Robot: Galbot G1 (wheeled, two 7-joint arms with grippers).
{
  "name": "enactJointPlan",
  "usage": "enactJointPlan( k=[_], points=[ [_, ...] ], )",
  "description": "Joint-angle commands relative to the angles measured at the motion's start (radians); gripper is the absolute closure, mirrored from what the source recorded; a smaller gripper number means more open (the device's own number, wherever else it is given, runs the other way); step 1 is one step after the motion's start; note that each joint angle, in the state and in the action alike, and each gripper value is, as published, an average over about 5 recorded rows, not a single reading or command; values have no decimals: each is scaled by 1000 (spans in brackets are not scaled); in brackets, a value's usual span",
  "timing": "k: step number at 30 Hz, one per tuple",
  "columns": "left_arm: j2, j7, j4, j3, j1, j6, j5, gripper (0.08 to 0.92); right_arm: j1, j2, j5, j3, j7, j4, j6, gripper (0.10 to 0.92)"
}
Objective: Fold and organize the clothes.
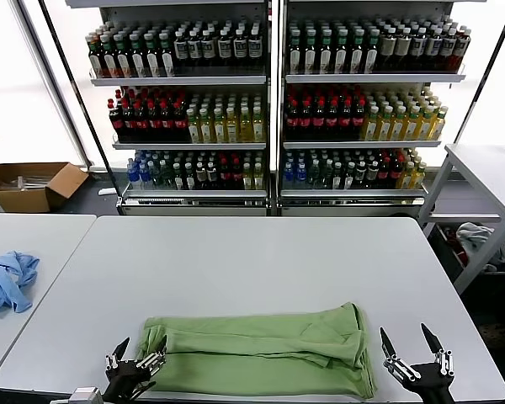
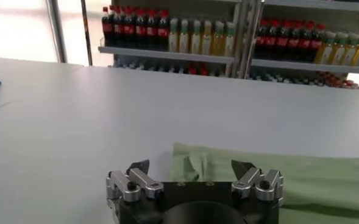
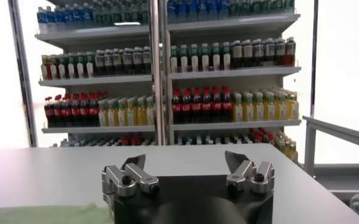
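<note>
Folded light green soft-fabric polo shirt [image 1: 261,349] at table's [image 1: 261,252] 6 o'clock edge. Left gripper [image 1: 140,356] at shirt's 9 o'clock, right gripper [image 1: 411,345] at 3 o'clock; both spread wide, holding nothing.

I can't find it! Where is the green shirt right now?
In the head view, the green shirt lies folded at the near edge of the white table, between the left claw and the right claw.

Polo shirt [image 1: 261,349] flat on counter [image 1: 261,261], at near edge, folded lengthwise. Left tool [image 1: 136,358] at shirt's left end, right tool [image 1: 412,349] just beside right end. Smaller garment [image 1: 8,282] on neighbouring counter [image 1: 34,244], left. Bottle shelves [image 1: 269,101] behind; cardboard box [image 1: 29,185] far left.
</note>
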Motion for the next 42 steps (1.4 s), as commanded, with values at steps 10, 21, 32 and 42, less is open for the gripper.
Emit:
enactJointPlan(
  k=[10,21,32,42],
  points=[
    [-30,39,68,78,-37,-28,-25,201,-7,15,-36,-9,0,-11,29,203],
    [-44,33,60,165,-47,-116,90,504,-2,20,-36,-14,2,-8,29,203],
    [-1,-52,10,-18,-95,-101,-23,825,12,22,-37,-30,10,-2,24,203],
    [11,-95,38,-497,-70,-7,-193,905,21,13,-38,-35,18,-1,23,203]
  ],
)
